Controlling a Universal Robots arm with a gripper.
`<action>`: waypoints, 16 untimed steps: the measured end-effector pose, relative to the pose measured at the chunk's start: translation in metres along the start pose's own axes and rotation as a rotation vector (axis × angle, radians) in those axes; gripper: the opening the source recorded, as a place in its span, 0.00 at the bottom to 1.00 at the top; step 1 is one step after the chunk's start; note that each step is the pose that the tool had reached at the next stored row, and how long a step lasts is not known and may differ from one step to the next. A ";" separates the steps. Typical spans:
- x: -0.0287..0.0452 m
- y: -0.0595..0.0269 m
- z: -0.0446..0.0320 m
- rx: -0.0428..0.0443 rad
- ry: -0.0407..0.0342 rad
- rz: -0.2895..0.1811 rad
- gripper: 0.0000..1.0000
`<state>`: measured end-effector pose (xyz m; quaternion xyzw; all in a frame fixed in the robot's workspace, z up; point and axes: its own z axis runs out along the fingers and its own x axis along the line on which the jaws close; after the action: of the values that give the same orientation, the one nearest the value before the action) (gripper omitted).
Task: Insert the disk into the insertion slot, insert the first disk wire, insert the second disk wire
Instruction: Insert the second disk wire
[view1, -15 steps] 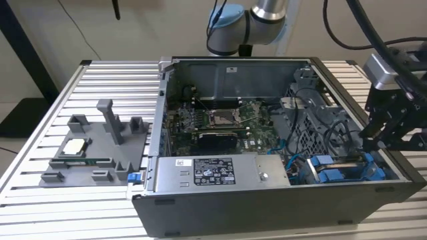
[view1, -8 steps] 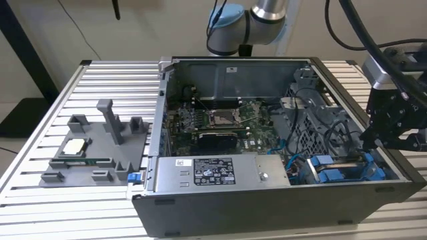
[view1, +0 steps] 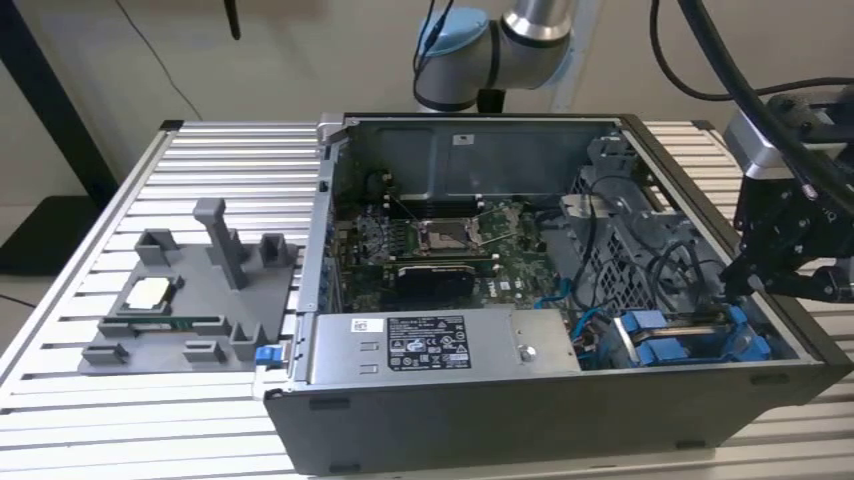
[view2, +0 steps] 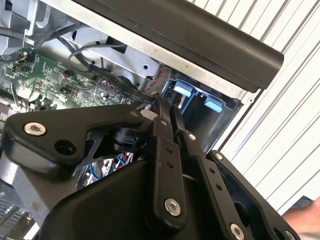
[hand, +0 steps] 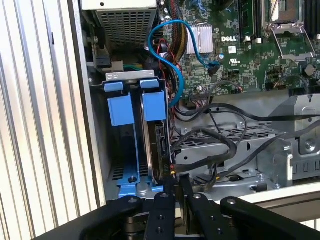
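Observation:
The disk (hand: 159, 145) stands edge-on in its blue carrier (hand: 152, 106) inside the insertion slot (hand: 125, 172), the grey perforated bay at the case's near corner on the exterior view's right (view1: 674, 340). A second blue carrier (hand: 120, 107) sits beside it. My gripper (hand: 177, 186) is at the disk's back end, shut on the end of a black disk wire (hand: 215, 162) with red and yellow strands. Another black wire (hand: 250, 117) lies loose across the drive cage. In the second wrist view the gripper (view2: 167, 112) points at the blue carrier tabs (view2: 182, 91). In the exterior view the gripper (view1: 747, 280) hangs over the case's wall.
The open case holds a motherboard (view1: 441, 235), a grey power supply box (view1: 441, 345) and a blue data cable (hand: 165, 50). A grey fixture (view1: 187, 300) with small parts rests on the slatted table (view1: 200, 170) at the exterior view's left. The arm's base (view1: 494, 50) stands behind the case.

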<state>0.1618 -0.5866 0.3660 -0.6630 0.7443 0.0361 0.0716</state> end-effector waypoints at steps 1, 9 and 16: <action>0.0000 0.0000 0.0000 0.0000 -0.0002 0.000 0.16; 0.0000 0.0168 -0.0133 -0.0029 -0.0327 0.007 0.16; 0.0022 0.0440 -0.0202 -0.0044 -0.0499 0.010 0.16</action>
<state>0.1168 -0.5865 0.3838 -0.6583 0.7455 0.0546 0.0885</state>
